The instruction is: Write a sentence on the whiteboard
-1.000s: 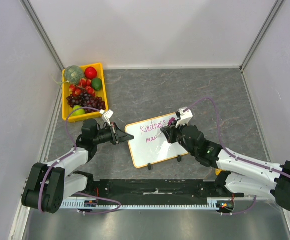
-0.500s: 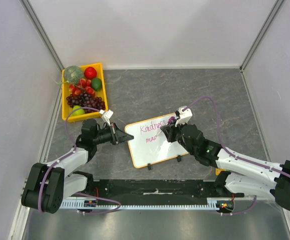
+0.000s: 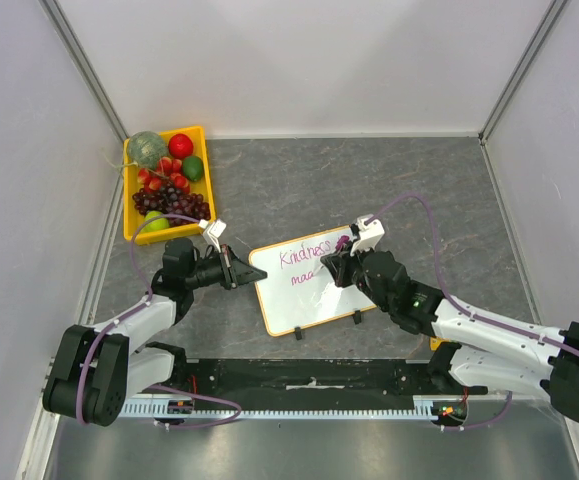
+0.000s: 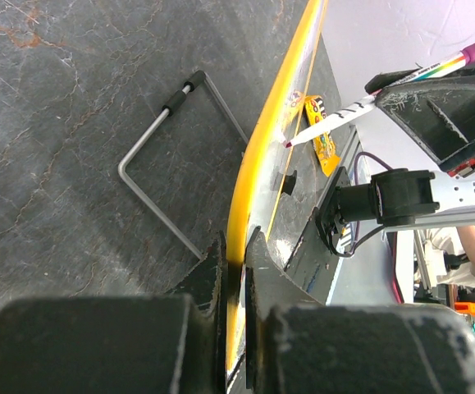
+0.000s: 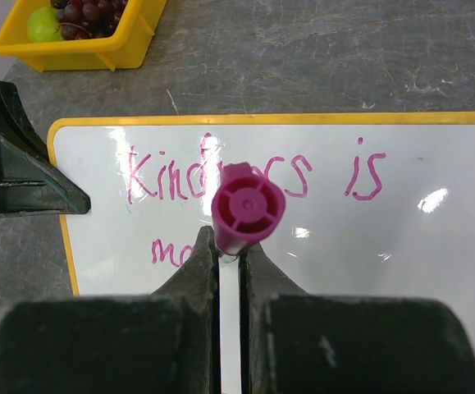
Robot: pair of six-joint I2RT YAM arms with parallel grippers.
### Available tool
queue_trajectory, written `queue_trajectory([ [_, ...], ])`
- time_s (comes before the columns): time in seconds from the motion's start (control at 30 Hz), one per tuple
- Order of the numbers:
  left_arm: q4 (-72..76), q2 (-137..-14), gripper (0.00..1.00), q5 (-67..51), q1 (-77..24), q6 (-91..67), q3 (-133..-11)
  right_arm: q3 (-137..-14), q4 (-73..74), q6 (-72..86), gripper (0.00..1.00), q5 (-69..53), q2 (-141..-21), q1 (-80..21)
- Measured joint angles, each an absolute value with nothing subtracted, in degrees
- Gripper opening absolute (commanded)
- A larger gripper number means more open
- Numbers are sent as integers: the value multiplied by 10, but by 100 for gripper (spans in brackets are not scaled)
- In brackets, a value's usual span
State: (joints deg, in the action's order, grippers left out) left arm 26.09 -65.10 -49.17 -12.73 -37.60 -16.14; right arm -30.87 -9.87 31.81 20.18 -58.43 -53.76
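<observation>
The whiteboard (image 3: 314,300) lies tilted on the grey table, orange-framed. My left gripper (image 3: 241,270) is shut on its left edge; the left wrist view shows the yellow frame (image 4: 262,148) pinched between the jaws of that gripper (image 4: 235,254). My right gripper (image 3: 334,262) is shut on a pink marker (image 5: 248,207), held upright with its tip (image 4: 290,142) on the board. The sentence (image 5: 253,176) reads "Kindness is" in pink. Below it a second line (image 5: 167,250) starts "ma"; the marker hides what follows.
A yellow bin (image 3: 207,160) of fruit stands at the back left, close behind the left arm. Two black clips (image 3: 357,318) sit on the board's near edge. A bent wire stand (image 4: 147,148) lies under the board. Walls close in on three sides.
The right gripper with the marker has hardly moved over the second line. The left arm has not moved.
</observation>
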Motion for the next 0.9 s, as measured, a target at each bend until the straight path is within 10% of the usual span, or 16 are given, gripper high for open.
queue_trajectory([
  [0.9,261,-653,2,-491,-127,-374,-161,-277,-97,328,0,164,-564,-538],
])
